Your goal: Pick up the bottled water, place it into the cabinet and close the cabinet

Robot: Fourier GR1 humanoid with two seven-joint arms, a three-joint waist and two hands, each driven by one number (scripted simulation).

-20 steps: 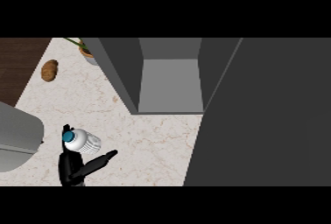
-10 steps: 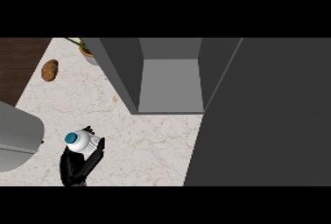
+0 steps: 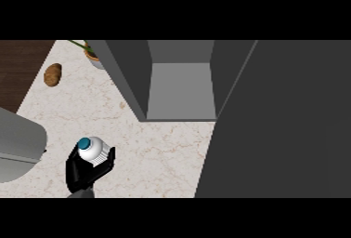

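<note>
Head view: near the bench's (image 3: 151, 153) front-left corner, the water bottle (image 3: 93, 149) is held upright in the left hand (image 3: 86, 171), whose fingers (image 3: 108, 157) are curled round it. Toward the back edge, the cabinet (image 3: 179, 88) is seen open, its door (image 3: 281, 121) swung out on the right.
</note>
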